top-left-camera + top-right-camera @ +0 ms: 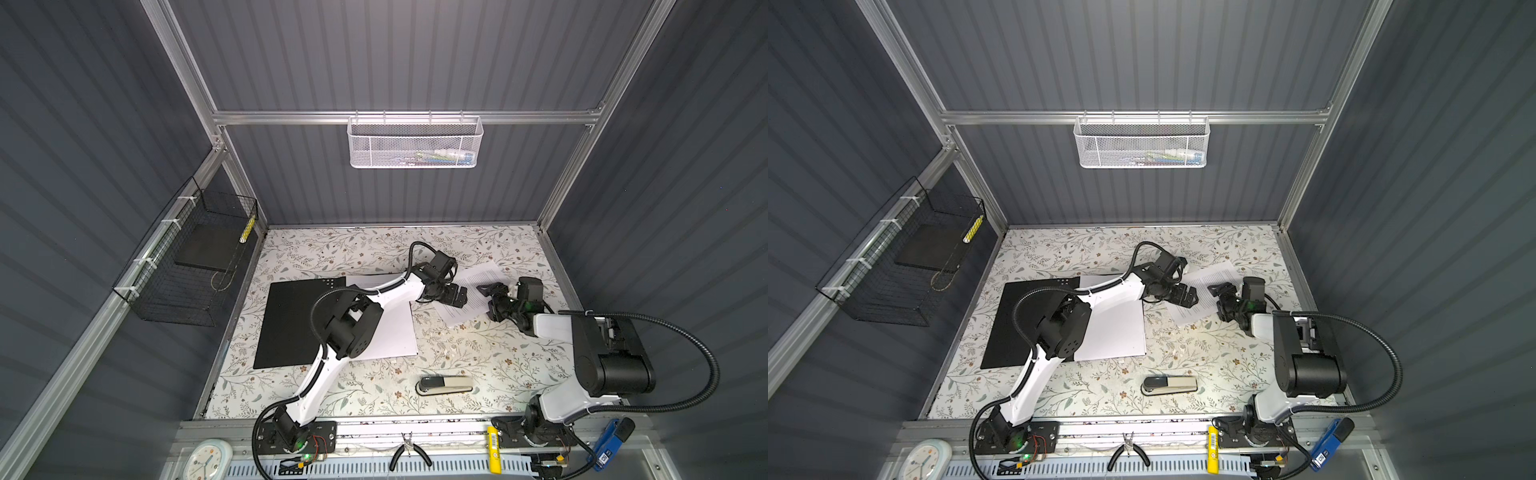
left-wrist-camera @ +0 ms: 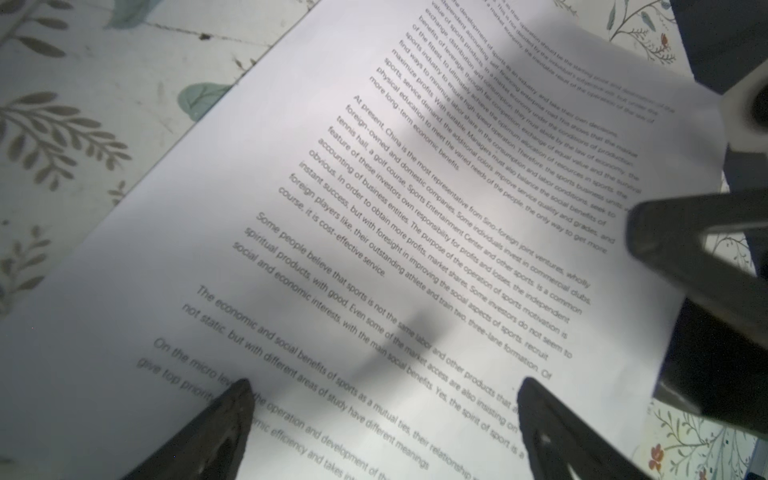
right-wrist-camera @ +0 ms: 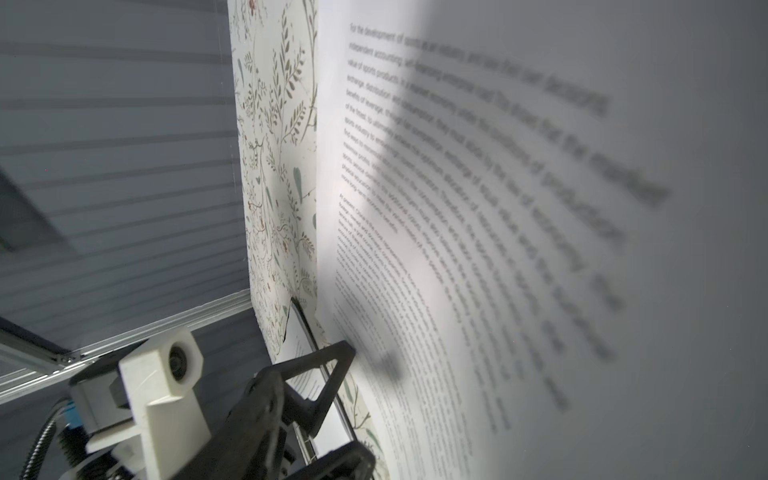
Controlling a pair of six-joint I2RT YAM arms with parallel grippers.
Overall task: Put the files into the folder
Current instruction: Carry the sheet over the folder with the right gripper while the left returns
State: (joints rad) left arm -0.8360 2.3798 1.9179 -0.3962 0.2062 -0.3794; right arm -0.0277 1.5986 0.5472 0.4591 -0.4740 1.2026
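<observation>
The black folder [image 1: 286, 324] lies on the left of the table in both top views, with white sheets [image 1: 395, 332] resting against its right side, partly under the left arm. One printed sheet [image 1: 478, 286] lies askew between the two grippers. My left gripper [image 2: 382, 392] hovers low over that sheet's left part, its fingers wide apart and holding nothing. My right gripper [image 1: 492, 297] sits at the sheet's right edge, and one finger [image 2: 673, 237] reaches over the paper. The sheet [image 3: 519, 249] curves up close to the right wrist camera and hides one of that gripper's own jaws.
A beige stapler [image 1: 444, 384] lies near the front edge. A black wire basket [image 1: 183, 270] holding a dark slab hangs on the left wall. A white mesh basket [image 1: 415, 143] hangs on the back wall. Pliers [image 1: 409, 451] and a clock [image 1: 208, 459] rest on the front rail.
</observation>
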